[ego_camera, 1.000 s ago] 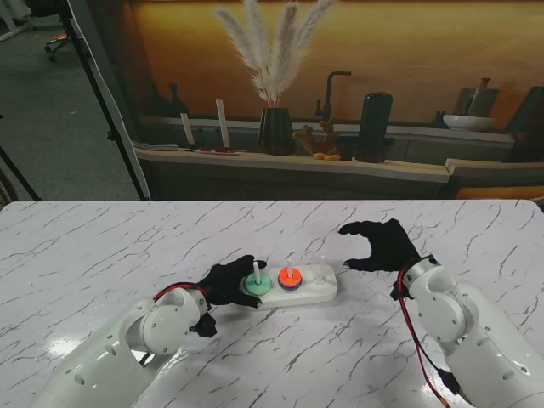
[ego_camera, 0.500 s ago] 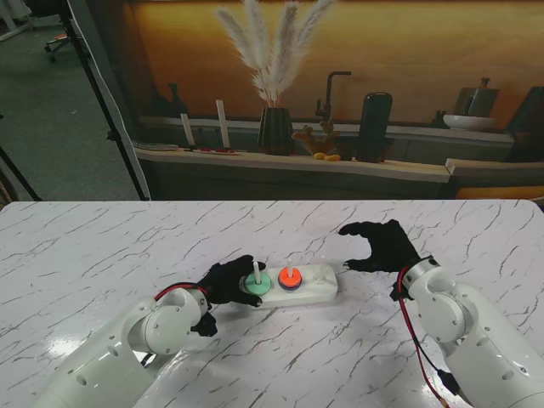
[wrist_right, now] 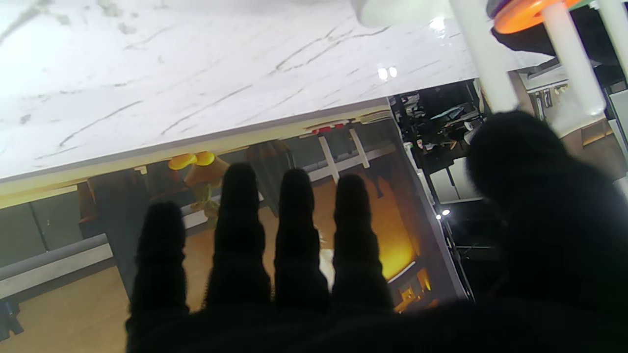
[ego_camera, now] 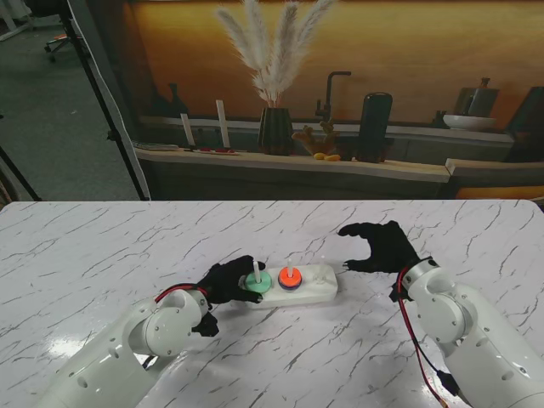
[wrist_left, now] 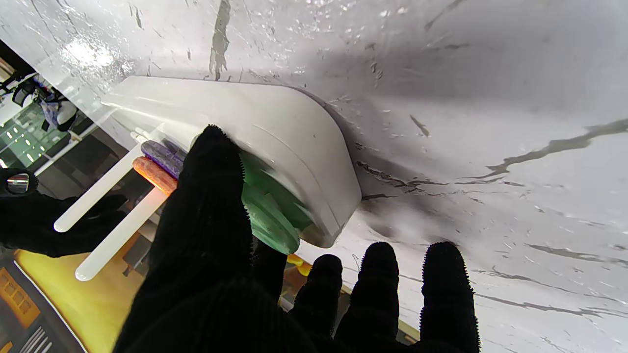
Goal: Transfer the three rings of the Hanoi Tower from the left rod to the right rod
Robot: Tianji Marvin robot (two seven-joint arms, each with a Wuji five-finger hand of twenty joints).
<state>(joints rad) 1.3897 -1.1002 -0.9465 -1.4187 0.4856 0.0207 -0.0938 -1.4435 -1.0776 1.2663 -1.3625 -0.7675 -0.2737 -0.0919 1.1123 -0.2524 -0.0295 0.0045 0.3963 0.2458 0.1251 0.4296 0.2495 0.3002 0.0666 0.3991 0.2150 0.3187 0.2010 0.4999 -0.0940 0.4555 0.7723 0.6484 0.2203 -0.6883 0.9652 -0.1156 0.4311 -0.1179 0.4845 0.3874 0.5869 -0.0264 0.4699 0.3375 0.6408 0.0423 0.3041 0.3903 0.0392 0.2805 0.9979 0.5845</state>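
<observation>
No readable writing or brand marks on anything in view. White Hanoi base (ego_camera: pixel 293 286) lies on the marble table (ego_camera: pixel 102 246), long axis running left–right across the stand view, its rods upright. Left rod (ego_camera: pixel 256 272) carries the green ring (ego_camera: pixel 256 286) low at its foot; middle rod (ego_camera: pixel 290 274) carries the orange ring (ego_camera: pixel 290 278) stacked on a purple ring (ego_camera: pixel 291 287); right rod is hard to make out in the stand view, looks bare at that end of the base. Left hand (ego_camera: pixel 225 282) sits at the base's left end, thumb (wrist_left: pixel 206 206) lying over the green ring's (wrist_left: pixel 267 215) edge, other fingers (wrist_left: pixel 375 284) curled beside the base (wrist_left: pixel 274 137) — not clamped on it as far as the wrist view shows, grip unclear. Orange ring (wrist_left: pixel 153 175) and purple ring (wrist_left: pixel 162 156) sit just past the thumb there. Right hand (ego_camera: pixel 381 245) hovers just right of the base, fingers (wrist_right: pixel 294 230) spread and holding nothing; its wrist view catches the orange ring (wrist_right: pixel 522 13) on its rod.
</observation>
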